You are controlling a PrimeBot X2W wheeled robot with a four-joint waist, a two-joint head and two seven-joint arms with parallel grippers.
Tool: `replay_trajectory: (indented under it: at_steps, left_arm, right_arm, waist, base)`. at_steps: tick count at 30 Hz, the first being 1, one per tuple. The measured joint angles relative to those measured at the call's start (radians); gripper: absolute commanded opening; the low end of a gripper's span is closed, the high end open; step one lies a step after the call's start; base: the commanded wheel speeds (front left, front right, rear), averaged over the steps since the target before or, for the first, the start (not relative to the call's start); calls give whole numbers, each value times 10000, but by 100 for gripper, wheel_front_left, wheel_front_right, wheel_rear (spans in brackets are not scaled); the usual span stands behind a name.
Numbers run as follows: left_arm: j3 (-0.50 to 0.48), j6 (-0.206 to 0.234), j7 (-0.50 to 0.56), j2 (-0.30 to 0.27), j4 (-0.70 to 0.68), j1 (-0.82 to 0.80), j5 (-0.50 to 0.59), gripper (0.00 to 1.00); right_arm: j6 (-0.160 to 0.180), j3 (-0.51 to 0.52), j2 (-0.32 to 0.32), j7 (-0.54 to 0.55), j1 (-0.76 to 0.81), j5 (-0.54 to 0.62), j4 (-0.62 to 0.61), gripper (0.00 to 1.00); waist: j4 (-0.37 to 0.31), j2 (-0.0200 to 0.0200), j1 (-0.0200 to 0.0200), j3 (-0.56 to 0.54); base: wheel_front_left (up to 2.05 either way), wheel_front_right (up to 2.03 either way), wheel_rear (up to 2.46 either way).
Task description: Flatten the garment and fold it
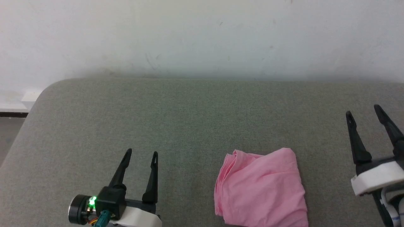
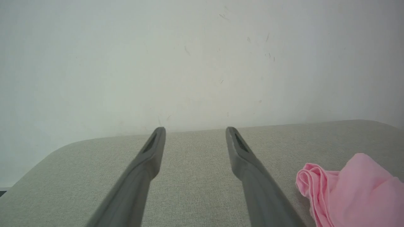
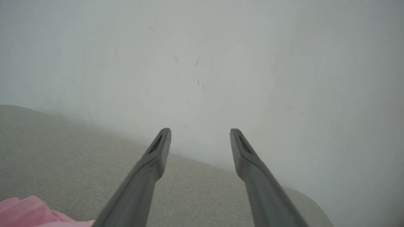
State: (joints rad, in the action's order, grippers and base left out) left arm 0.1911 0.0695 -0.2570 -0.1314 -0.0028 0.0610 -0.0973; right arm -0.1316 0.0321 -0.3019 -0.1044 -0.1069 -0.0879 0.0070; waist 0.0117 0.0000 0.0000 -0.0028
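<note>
Hard to read the shape of garment [image 1: 260, 187]: bunched pink lump, bottom edge cropped in head view. Sits on grey pad [image 1: 189, 119] between left gripper [image 1: 142, 152] and right gripper [image 1: 362, 109], touching neither. Both spread wide, holding nothing.

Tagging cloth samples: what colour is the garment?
Plain light pink, no pattern; the garment shows best in the head view.

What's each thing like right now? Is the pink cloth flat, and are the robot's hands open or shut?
shorts: bunched up and wrinkled, not flat, lying loose on the table.
left gripper: open, empty, apart from the shorts.
right gripper: open, empty, apart from the shorts.
</note>
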Motion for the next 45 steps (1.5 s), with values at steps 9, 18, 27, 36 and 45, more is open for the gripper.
replay_trajectory:
  at_steps: [9, 18, 27, 36, 45]
  left_arm:
    - [12, -161, 0, 98, -94, 51, 12, 100]
    - [-6, -263, 0, 192, -102, 210, 12, 100]
    - [-54, -439, 0, 291, -86, 197, 23, 100]
    - [6, -510, 0, 414, 33, -38, 113, 100]
    - [54, -562, 0, 495, 169, -294, 219, 100]
  right_arm:
    - [0, 711, 1672, -815, 1979, 458, -882, 100]
    - [0, 763, 2029, -834, 2354, 516, -953, 100]
    - [0, 276, 1482, 752, 2394, -73, -894, 100]
    - [2, -692, 470, 4679, 2084, -2408, -362, 100]
    - [2, -1154, 642, 6822, 1500, -3300, 968, 100]
  waist:
    - [-57, 2, 0, 65]
    - [5, 2, 0, -20]
    - [202, 1, -1, 57]
    - [521, 2, 1, 603]
    - [1071, 2, 1, 1015]
  base:
    - [0, 0, 0]
    - [0, 0, 0]
    - [0, 0, 0]
    - [0, 0, 0]
    - [0, 0, 0]
